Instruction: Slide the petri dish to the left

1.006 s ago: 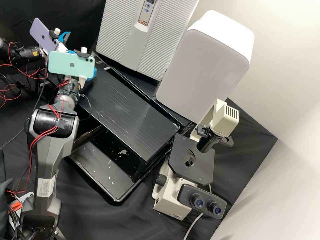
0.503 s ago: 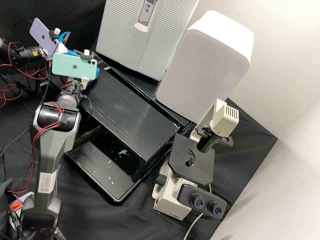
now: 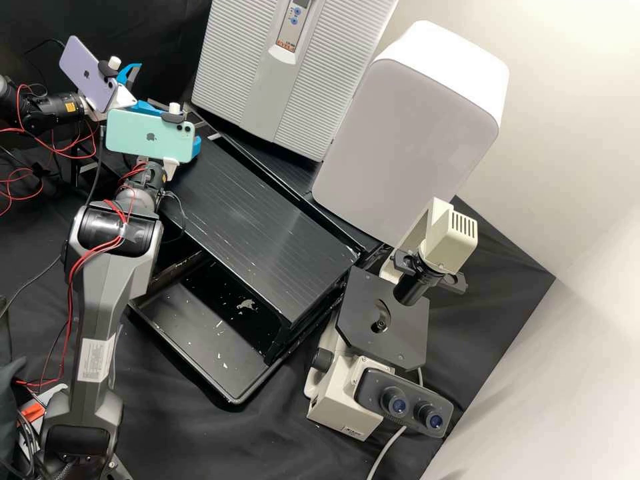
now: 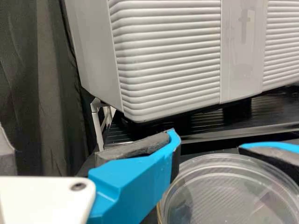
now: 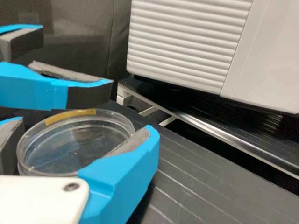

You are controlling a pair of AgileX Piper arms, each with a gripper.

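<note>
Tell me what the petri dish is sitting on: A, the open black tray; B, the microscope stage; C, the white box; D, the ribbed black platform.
D: the right wrist view shows the petri dish lying flat on the ribbed black platform.

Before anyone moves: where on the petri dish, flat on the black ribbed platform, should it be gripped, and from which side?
Grip the petri dish by its low side wall at two opposite points, coming in nearly level from the side and straddling it. It lies flat, round and shallow, without a handle, so likely only the wall offers a hold.
</note>
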